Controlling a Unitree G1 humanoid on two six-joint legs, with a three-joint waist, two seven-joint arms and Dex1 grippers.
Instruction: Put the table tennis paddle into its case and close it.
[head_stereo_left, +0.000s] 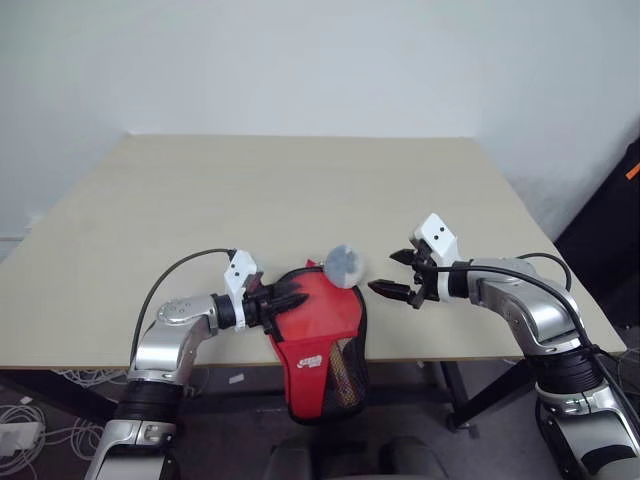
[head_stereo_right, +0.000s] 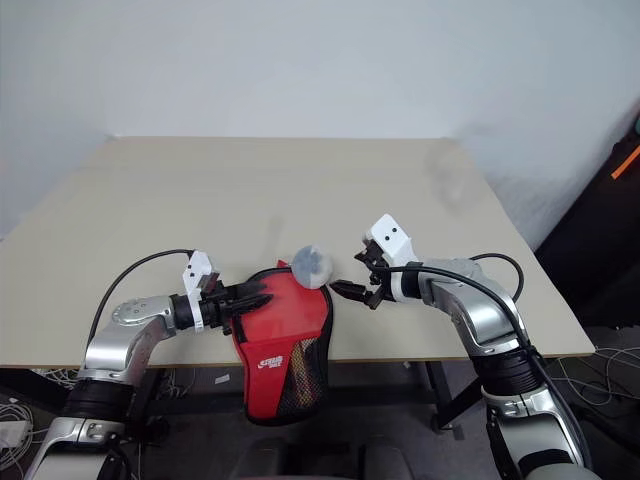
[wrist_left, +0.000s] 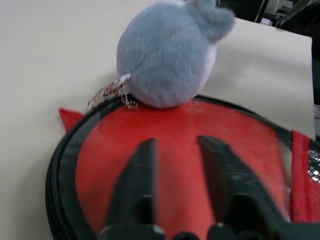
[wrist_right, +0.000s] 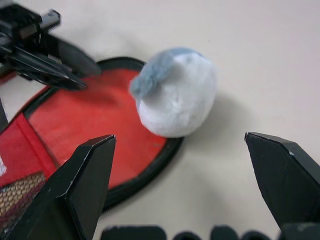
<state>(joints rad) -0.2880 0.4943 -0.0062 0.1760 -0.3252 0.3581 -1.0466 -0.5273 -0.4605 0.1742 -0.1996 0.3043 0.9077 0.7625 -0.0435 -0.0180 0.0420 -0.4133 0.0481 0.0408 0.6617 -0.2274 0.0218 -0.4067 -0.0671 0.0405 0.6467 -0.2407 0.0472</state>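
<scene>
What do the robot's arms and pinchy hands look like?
Both arms are shiny silver metal with black ribbed rings at the joints. A thin black cable loops over the left arm, and another runs along the right one. The left gripper and right gripper each have two pointed black fingers, with a small white block behind them marked with dark dots.

- A bare test room or robotics lab is suggested, not a home.
- A plain light wooden table (head_stereo_left: 300, 190) is set against an unadorned white wall (head_stereo_left: 300, 60).
- Loose cables (head_stereo_left: 30, 415) and a white power strip (head_stereo_left: 12, 435) are seen on the floor under the table's left side.
- Black metal table legs (head_stereo_left: 480, 395) are visible below.
- Dark equipment (head_stereo_left: 610, 220) is stacked at the right edge.
</scene>
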